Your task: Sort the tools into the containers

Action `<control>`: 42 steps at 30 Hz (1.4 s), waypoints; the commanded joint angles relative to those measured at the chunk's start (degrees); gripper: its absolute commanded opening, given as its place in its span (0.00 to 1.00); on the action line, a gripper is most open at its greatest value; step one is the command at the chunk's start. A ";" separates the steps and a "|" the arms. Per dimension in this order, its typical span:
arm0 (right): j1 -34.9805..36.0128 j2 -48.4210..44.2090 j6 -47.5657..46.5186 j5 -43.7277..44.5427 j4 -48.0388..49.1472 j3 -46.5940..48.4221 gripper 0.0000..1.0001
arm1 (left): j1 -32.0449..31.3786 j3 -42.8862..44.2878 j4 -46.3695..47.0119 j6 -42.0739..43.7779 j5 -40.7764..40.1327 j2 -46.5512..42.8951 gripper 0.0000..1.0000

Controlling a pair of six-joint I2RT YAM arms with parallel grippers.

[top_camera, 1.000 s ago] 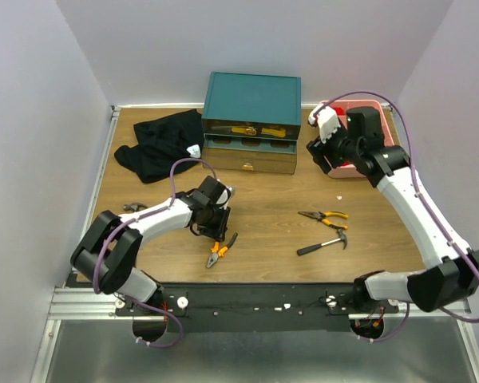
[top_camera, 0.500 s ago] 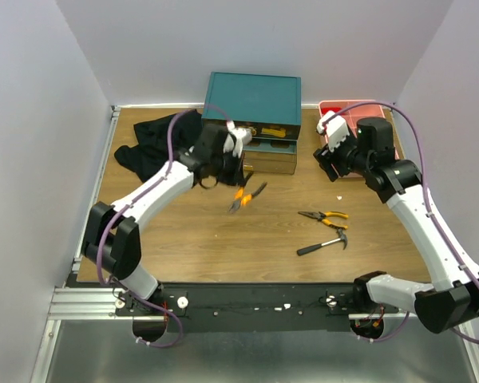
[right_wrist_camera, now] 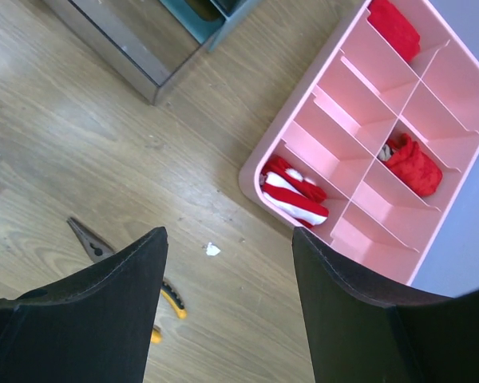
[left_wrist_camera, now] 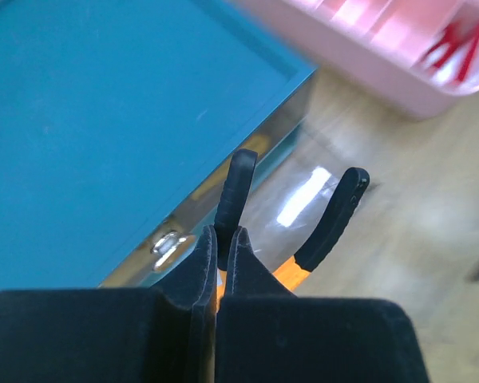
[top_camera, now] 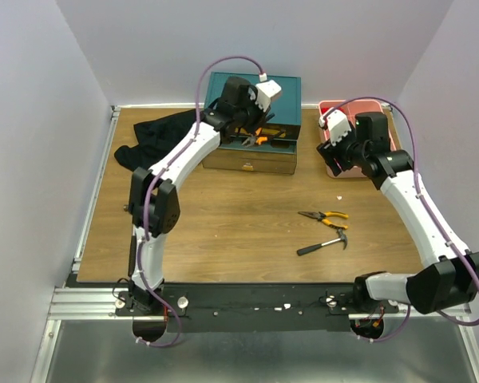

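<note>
My left gripper [top_camera: 250, 134] is shut on one black-tipped handle of the orange-handled pliers [left_wrist_camera: 236, 191], held in the air at the front of the teal drawer cabinet [top_camera: 252, 94]. The pliers' other handle [left_wrist_camera: 339, 215] sticks out free to the right. In the left wrist view the cabinet's top [left_wrist_camera: 104, 120] fills the left side. My right gripper [right_wrist_camera: 227, 235] hangs open and empty over the wood beside the pink tray [right_wrist_camera: 333, 94]. A second pair of pliers [top_camera: 323, 215] and a black-handled hammer [top_camera: 322, 244] lie on the table.
A black cloth [top_camera: 161, 142] lies at the back left. The pink tray [top_camera: 379, 109] holds red and red-and-white items [right_wrist_camera: 294, 190] in some compartments. The cabinet's lower drawer front [top_camera: 250, 163] sticks out toward me. A white scrap [right_wrist_camera: 212, 250] lies on the wood.
My left gripper shut on the pliers near the front of the table, lifted them and carried them back to the cabinet's front. The right arm shifted only slightly by the pink tray.
</note>
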 commanded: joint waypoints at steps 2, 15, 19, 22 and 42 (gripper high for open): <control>-2.07 1.08 -3.33 -3.48 -1.52 -2.89 0.72 | -1.24 2.78 0.17 12.24 -10.55 6.00 0.00; -3.92 13.27 -20.38 -12.55 -11.19 -8.27 0.68 | -2.04 -12.31 13.24 8.14 1.07 -6.18 0.74; -5.76 18.82 -23.27 -11.93 -13.03 -4.84 0.66 | -2.04 -18.05 18.74 -0.73 4.83 -16.74 0.79; -6.03 21.99 -26.00 -9.30 -14.09 -4.92 0.65 | -1.60 -18.66 12.77 -2.86 3.95 -19.21 0.78; -7.17 26.13 -34.72 1.08 -7.05 -13.37 0.18 | 3.31 -24.03 11.69 -3.47 -2.64 -21.68 0.79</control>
